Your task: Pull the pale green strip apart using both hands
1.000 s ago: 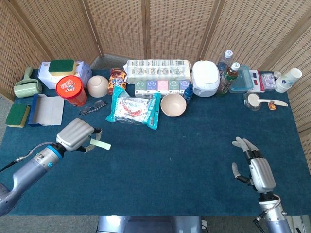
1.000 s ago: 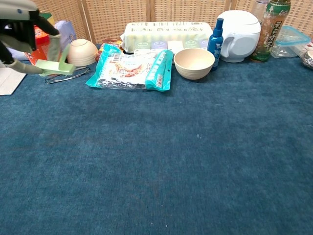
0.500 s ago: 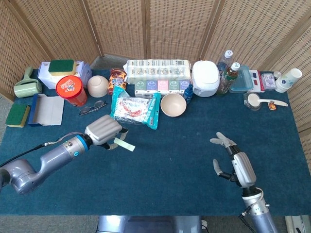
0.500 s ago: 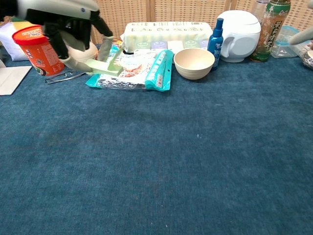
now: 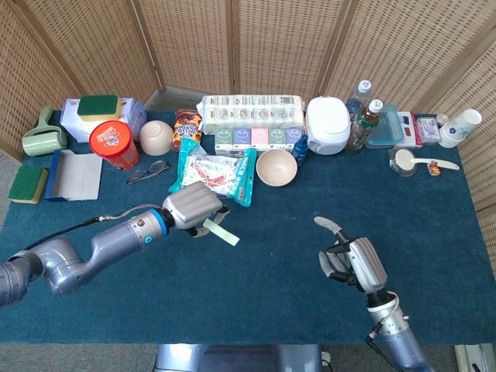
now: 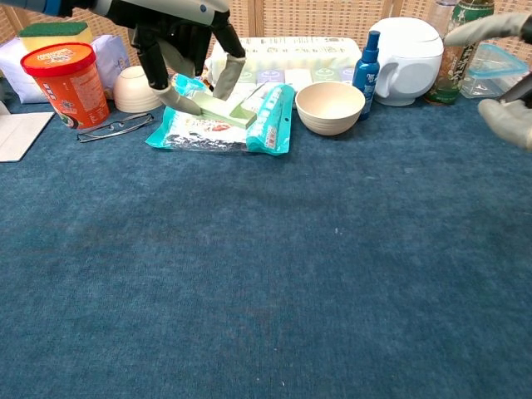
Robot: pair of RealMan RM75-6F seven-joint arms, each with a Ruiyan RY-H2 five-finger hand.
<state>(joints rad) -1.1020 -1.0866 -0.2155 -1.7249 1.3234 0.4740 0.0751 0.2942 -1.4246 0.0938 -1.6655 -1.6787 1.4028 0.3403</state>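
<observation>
Fingers (image 6: pixel 226 76) of the left hand (image 5: pixel 194 209) are closed on one end of the pale green strip (image 5: pixel 220 231), a thin flat rectangular piece w/ matte surface; it is held above the dark blue felt-like tablecloth (image 5: pixel 279 263), just in front of the snack packet (image 5: pixel 213 174). In the chest view the strip (image 6: pixel 224 110) is seen tilted, its far end free, pinched between pale rubbery fingertips under a black palm frame. The hand's back is a smooth rounded silver shell; a blue ring is seen on the forearm behind it.

Right hand (image 5: pixel 353 262) is raised over the cloth at front right, well apart from the strip, nothing in it. One finger is stretched out, the rest are curled partway in, so it is best read as released, not clenched. In the chest view only its fingertips (image 6: pixel 509 123) are seen at the right edge.

Behind, along the wicker screen (image 5: pixel 271 46): a glossy crinkled teal-edged snack packet w/ red print, a smooth beige bowl (image 5: pixel 277 167), a white domed cooker-like pot (image 5: pixel 327 124), a small blue spray bottle (image 6: pixel 366 63), a red tub (image 5: pixel 113 142) w/ round lid, wire-rimmed glasses (image 5: pixel 147 170) lying flat beside it, and a long wrapped multipack (image 5: pixel 252 108).
</observation>
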